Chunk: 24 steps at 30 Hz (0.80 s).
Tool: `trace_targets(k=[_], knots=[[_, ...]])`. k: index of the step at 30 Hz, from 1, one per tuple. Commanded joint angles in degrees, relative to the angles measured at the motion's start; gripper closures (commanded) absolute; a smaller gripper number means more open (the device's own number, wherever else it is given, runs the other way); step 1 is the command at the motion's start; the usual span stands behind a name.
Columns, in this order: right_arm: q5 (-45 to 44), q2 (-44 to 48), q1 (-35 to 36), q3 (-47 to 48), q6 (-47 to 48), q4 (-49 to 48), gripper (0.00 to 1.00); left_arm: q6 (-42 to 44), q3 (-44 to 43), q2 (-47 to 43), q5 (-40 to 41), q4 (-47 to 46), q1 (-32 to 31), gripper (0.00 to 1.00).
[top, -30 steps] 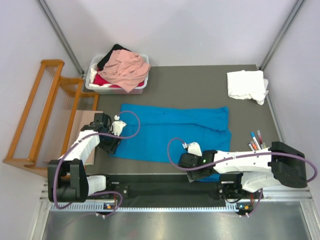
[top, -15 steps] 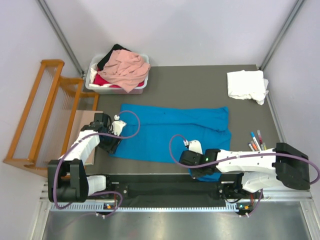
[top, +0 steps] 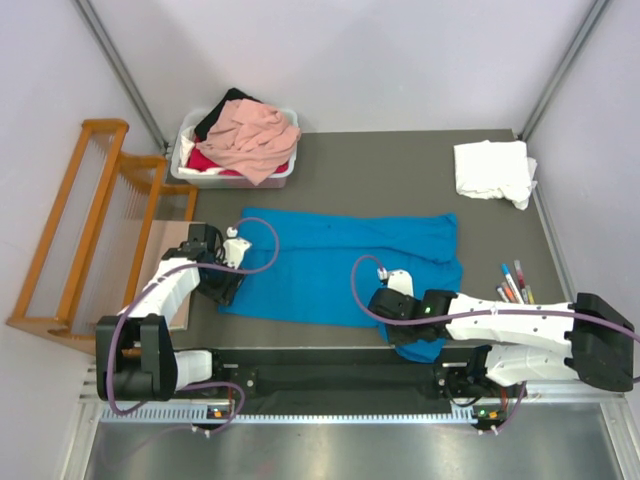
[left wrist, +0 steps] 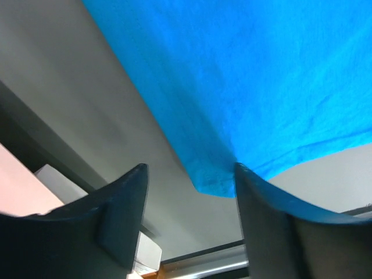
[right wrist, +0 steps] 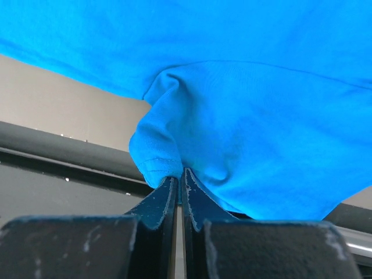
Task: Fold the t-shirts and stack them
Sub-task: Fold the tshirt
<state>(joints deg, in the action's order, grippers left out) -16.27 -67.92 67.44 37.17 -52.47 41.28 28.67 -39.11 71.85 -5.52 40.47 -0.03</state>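
Note:
A bright blue t-shirt lies spread flat across the middle of the table. My right gripper is at its near edge, right of centre. In the right wrist view that gripper is shut on a bunched fold of the blue t-shirt. My left gripper sits at the shirt's near-left corner. In the left wrist view it stands open, and the blue corner lies between the fingers, close against the right one. A folded white t-shirt rests at the far right.
A white tub at the back left holds a heap of pink, red, black and white cloth. A wooden slatted rack stands along the left side. Several markers lie near the right edge, just past the blue shirt.
My right gripper has shut on the blue shirt's near edge and shifted slightly toward the back with it. The left jaws have spread a little wider; that arm stayed in place.

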Motion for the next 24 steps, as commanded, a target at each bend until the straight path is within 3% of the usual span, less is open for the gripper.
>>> trace_targets(k=[1,9,24], knots=[[-0.95,1.65,-1.0,1.07,0.96,-0.23,1.0,1.3,-1.06,-2.94,-0.81,2.07,0.21,0.29],[-0.16,1.48,-1.52,0.54,1.31,-1.99,1.0,2.44,2.19,-7.25,-2.04,3.39,0.21,0.29],[0.45,0.33,-3.28,2.82,3.07,-1.73,1.0,6.49,4.13,-2.17,-1.34,1.37,-1.44,0.31]])
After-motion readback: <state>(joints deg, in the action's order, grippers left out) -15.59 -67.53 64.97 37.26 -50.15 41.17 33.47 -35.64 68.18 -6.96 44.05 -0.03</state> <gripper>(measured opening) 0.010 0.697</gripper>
